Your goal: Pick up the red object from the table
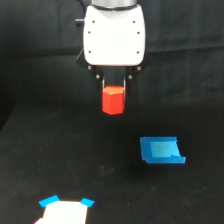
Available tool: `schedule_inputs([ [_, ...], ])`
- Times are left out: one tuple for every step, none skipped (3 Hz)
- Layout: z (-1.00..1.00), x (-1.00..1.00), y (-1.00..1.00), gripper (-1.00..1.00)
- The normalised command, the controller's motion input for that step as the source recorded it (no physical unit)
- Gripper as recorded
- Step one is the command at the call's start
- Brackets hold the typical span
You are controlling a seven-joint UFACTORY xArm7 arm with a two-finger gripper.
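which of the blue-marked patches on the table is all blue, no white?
The blue square piece, on the exterior view's right below the gripper. The other, the blue-taped patch at the bottom edge, has a white centre with blue only at its corners.

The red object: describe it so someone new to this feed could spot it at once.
Find the white gripper at top centre, above the black table. The red object sits between its fingers, lifted off the surface. It is a small red-orange faceted block, unlike the flat blue square piece lying lower to the exterior view's right.
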Motion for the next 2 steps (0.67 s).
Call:
schedule_inputs([
  [0.06, 0.06, -0.76, -0.61],
  [0.26, 0.41, -0.84, -0.51],
])
